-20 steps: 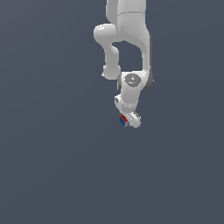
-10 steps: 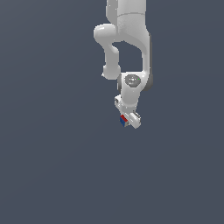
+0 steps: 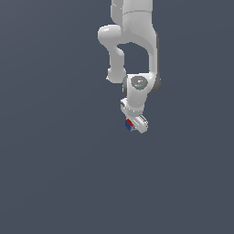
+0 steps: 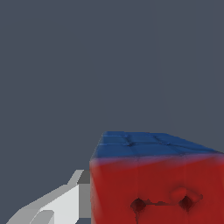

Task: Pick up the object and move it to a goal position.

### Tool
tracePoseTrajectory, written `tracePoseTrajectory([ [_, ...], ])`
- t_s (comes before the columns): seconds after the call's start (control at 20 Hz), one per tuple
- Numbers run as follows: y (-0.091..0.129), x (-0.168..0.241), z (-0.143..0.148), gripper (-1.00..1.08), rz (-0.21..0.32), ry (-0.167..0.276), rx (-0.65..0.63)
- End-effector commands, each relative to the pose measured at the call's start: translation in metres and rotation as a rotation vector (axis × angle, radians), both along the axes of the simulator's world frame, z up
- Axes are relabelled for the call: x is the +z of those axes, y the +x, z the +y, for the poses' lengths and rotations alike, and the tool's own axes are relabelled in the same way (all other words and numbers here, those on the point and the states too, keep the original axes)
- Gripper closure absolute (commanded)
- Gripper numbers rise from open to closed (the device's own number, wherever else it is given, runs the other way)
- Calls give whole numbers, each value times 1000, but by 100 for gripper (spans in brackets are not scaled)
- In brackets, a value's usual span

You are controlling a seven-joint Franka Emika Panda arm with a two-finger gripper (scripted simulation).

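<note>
White Panda arm (image 3: 137, 41) comes down from the top of the ext view, wrist bent, end effector (image 3: 133, 124) at its low end, roughly mid-frame and a bit toward the ext view's right. Bg is plain dark grey-blue all round; can't tell from either cam whether that is a surface or how far off it sits.

Cube (image 3: 129, 124) sits at the end effector tip, tiny vs the white hand, red and blue faces showing in the ext view. End effector is closed on the cube, fingers held wide apart by it, holding it; nothing else touching it as far as visible.

Wrist cam: cube (image 4: 157, 183) fills the near corner of the frame, red face toward cam w/ two small dark dimples and a thin crease between them, blue face adjoining above it. One white finger (image 4: 52, 208) w/ a grey pad lies right against the red face's side edge. Other finger not visible in wrist cam. Whitish face seen at the cube's right side in the ext view.
</note>
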State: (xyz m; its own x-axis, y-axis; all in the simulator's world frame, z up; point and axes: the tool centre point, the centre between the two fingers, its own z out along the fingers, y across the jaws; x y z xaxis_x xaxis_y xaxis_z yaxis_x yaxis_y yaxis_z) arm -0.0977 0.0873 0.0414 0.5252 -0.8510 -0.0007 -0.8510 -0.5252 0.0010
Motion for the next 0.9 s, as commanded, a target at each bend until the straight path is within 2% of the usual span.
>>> tracePoseTrajectory([
  [0.0, 0, 9, 2, 108, -2, 1, 0],
  [0.35, -2, 52, 8, 108, -2, 1, 0],
  [0.85, -6, 146, 21, 108, -2, -1, -1],
])
